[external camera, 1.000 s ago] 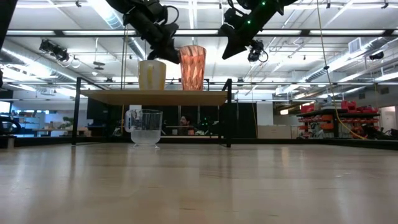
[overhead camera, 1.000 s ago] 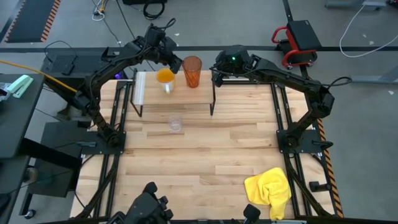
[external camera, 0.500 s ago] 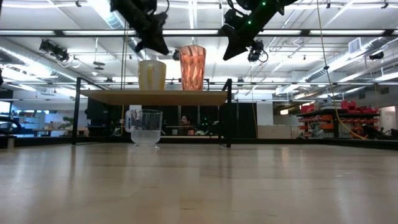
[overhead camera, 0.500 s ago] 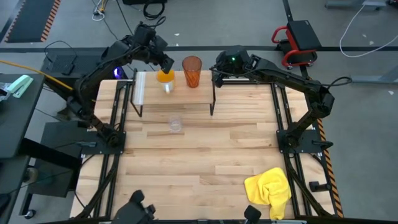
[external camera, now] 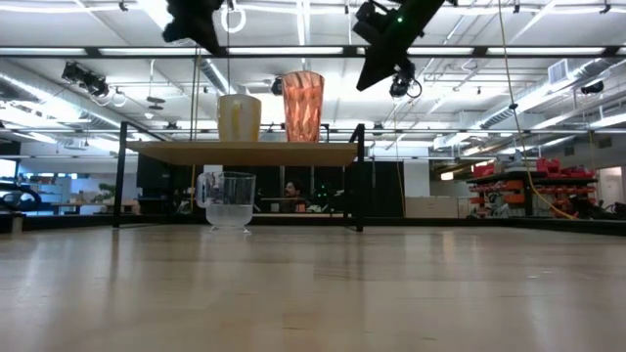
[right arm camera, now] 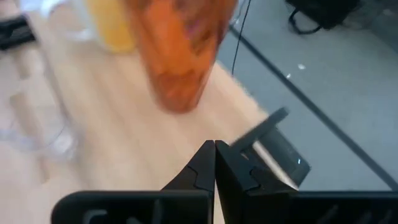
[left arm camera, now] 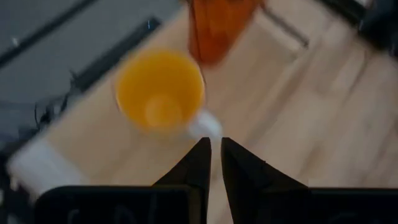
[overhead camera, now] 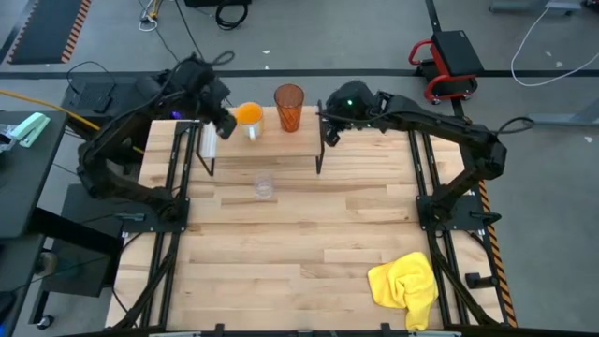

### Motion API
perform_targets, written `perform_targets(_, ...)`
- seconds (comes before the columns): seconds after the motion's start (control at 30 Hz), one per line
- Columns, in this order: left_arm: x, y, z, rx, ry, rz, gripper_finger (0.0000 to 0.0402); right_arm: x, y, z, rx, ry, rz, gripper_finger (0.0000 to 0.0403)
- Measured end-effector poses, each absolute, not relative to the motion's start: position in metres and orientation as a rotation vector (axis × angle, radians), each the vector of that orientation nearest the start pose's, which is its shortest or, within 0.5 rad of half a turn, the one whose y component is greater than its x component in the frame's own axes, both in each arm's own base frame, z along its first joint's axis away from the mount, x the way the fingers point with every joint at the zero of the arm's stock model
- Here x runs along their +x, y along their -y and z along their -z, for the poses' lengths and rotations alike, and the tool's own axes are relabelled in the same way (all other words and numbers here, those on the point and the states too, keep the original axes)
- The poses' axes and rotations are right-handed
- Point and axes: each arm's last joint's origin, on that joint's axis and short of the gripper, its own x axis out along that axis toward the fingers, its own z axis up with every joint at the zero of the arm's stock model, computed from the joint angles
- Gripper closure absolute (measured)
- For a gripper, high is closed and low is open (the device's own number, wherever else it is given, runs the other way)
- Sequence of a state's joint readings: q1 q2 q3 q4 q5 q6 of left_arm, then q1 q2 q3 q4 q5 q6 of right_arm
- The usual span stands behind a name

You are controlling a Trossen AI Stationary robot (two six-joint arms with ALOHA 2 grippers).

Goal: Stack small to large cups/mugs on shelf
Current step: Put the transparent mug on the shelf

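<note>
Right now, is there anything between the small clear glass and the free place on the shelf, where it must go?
No, just open air. The small clear glass stands on the tabletop in front of the board's front edge, so it can rise straight up. On top, the orange mug and the ribbed tumbler stand behind; the board left of the mug is bare.

Ahead of my left gripper [left arm camera: 215,163]: orange mug [overhead camera: 248,116], ribbed tumbler [overhead camera: 289,107] crowd the shelf [overhead camera: 304,142].
In front of it: clear glass [overhead camera: 265,186], open tabletop [overhead camera: 299,243] around.
</note>
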State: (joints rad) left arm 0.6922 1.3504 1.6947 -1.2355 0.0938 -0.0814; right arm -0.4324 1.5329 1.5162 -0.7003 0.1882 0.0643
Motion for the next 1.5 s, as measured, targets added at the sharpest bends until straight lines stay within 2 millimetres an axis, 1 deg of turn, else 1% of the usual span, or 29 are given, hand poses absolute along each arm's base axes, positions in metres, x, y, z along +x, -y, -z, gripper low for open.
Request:
perform_targets(0.1, 0.180, -0.130, -0.422, -0.442, -0.907, -0.583, 0.0357, 0.291, 0.128, -0.359, 0.151, -0.769, 0.637, 0.0386)
perform_targets(0.17, 0.181, -0.121, -0.418, -0.417, -0.973, -0.617, 0.0356, 0.286, 0.119, -0.357, 0.143, -0.836, 0.679, 0.0386)
perform_targets(0.23, 0.188, -0.114, -0.411, -0.381, -1.002, -0.663, 0.0355, 0.281, 0.110, -0.355, 0.144, -0.894, 0.715, 0.0386)
perform_targets(0.33, 0.192, -0.106, -0.389, -0.332, -1.087, -0.678, 0.0358, 0.276, 0.097, -0.351, 0.155, -0.975, 0.735, 0.0386)
perform_targets(0.4, 0.192, -0.100, -0.376, -0.315, -1.117, -0.667, 0.0361, 0.273, 0.088, -0.348, 0.140, -1.028, 0.751, 0.0386)
perform_targets(0.47, 0.188, -0.097, -0.360, -0.328, -1.135, -0.670, 0.0363, 0.274, 0.080, -0.342, 0.122, -1.042, 0.762, 0.0386)
perform_targets(0.6, 0.177, -0.090, -0.336, -0.340, -1.133, -0.679, 0.0366, 0.266, 0.066, -0.326, 0.115, -1.075, 0.752, 0.0386)
perform_targets(0.7, 0.167, -0.085, -0.324, -0.349, -1.094, -0.686, 0.0367, 0.251, 0.055, -0.308, 0.146, -1.103, 0.767, 0.0386)
perform_targets(0.8, 0.161, -0.082, -0.307, -0.365, -1.042, -0.697, 0.0364, 0.232, 0.045, -0.289, 0.195, -1.104, 0.791, 0.0386)
perform_targets(0.93, 0.159, -0.081, -0.278, -0.365, -1.001, -0.693, 0.0355, 0.209, 0.032, -0.262, 0.253, -1.070, 0.796, 0.0385)
perform_targets(1.07, 0.164, -0.081, -0.251, -0.431, -0.966, -0.627, 0.0342, 0.197, 0.023, -0.239, 0.313, -1.030, 0.755, 0.0371)
perform_targets(1.17, 0.169, -0.081, -0.240, -0.464, -0.908, -0.571, 0.0332, 0.199, 0.018, -0.223, 0.381, -0.967, 0.686, 0.0350)
perform_targets(1.27, 0.171, -0.082, -0.238, -0.470, -0.871, -0.572, 0.0324, 0.212, 0.013, -0.210, 0.427, -0.868, 0.592, 0.0331)
perform_targets(1.37, 0.173, -0.081, -0.235, -0.463, -0.856, -0.561, 0.0319, 0.227, 0.008, -0.200, 0.409, -0.770, 0.530, 0.0320)
perform_targets(1.5, 0.179, -0.074, -0.227, -0.447, -0.816, -0.522, 0.0317, 0.245, 0.008, -0.185, 0.384, -0.721, 0.507, 0.0321)
